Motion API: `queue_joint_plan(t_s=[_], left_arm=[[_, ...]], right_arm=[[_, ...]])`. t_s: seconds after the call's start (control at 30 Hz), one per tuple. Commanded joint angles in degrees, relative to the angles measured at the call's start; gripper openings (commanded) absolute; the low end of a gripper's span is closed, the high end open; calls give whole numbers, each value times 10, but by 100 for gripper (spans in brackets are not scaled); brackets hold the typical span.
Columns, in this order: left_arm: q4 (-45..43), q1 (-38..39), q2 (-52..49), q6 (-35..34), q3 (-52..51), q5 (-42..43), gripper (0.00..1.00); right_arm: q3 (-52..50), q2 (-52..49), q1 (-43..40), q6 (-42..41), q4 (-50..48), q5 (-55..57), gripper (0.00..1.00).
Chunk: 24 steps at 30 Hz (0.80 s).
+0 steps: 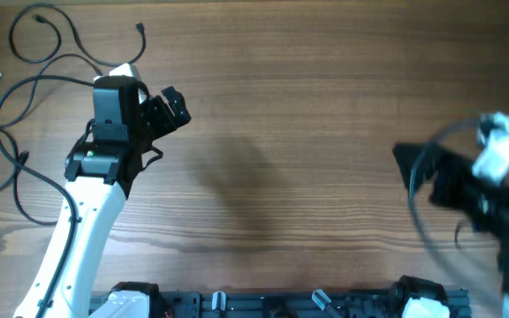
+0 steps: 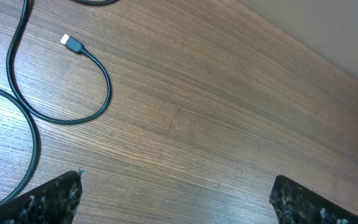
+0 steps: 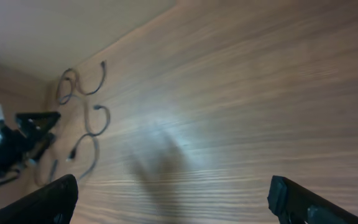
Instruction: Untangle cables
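Several thin black cables [image 1: 34,84] lie in loose separate curves at the table's far left. One loops at the top left corner [image 1: 38,35]; another ends in a plug [image 1: 140,31] near the left arm. In the left wrist view a cable [image 2: 98,93] with a silvery plug [image 2: 71,43] curves on the wood. My left gripper [image 1: 168,108] [image 2: 176,199] is open and empty, just right of the cables. My right gripper [image 1: 414,163] [image 3: 173,193] is open and empty at the far right, blurred; the cables [image 3: 82,90] show far off in its view.
The table [image 1: 299,132] is brown wood grain. The arm bases and a black rail [image 1: 272,305] run along the front edge. A thicker black wire [image 1: 427,212] loops on the right arm. The left arm [image 3: 17,143] shows dimly in the right wrist view.
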<state>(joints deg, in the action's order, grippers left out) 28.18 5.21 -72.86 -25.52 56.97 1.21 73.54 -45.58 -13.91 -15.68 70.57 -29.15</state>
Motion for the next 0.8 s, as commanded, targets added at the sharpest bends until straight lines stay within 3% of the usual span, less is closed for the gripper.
queue_joint_plan(t_s=[0.0, 0.13, 0.77], left_arm=[[-1, 2, -3, 13, 4, -11, 100], [-1, 2, -3, 13, 4, -11, 100], [-1, 2, -3, 13, 4, -11, 100]], right_arm=[[6, 82, 2, 5, 21, 94, 100], [6, 131, 2, 5, 41, 101, 100], [-33, 138, 2, 33, 60, 129, 100]])
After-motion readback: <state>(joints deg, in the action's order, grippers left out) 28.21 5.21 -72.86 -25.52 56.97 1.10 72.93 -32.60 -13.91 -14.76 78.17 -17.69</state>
